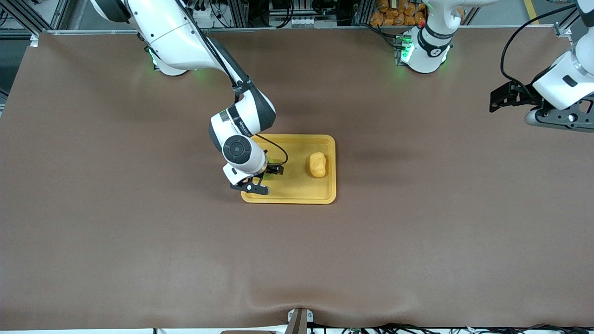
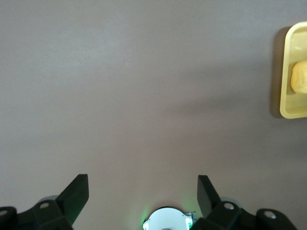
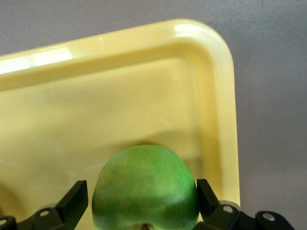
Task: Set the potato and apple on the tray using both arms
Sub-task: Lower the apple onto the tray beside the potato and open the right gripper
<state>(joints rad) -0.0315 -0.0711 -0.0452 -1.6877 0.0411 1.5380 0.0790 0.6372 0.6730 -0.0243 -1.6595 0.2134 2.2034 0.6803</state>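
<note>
Apple in right pincer clearly visible wrist-side only

a brown worktop fills the view, its covering slightly rippled near the front edge. along the top edge runs a metal frame with black cables and a pile of orange lumps. green light glows on the covering there.

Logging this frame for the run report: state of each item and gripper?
potato: lying on the tray, untouched.
apple: between the right gripper's fingers, over the tray.
tray: flat on the table, holding the potato.
right gripper: around the apple, over the tray.
left gripper: open, empty, waiting above bare table at the left arm's end.
</note>
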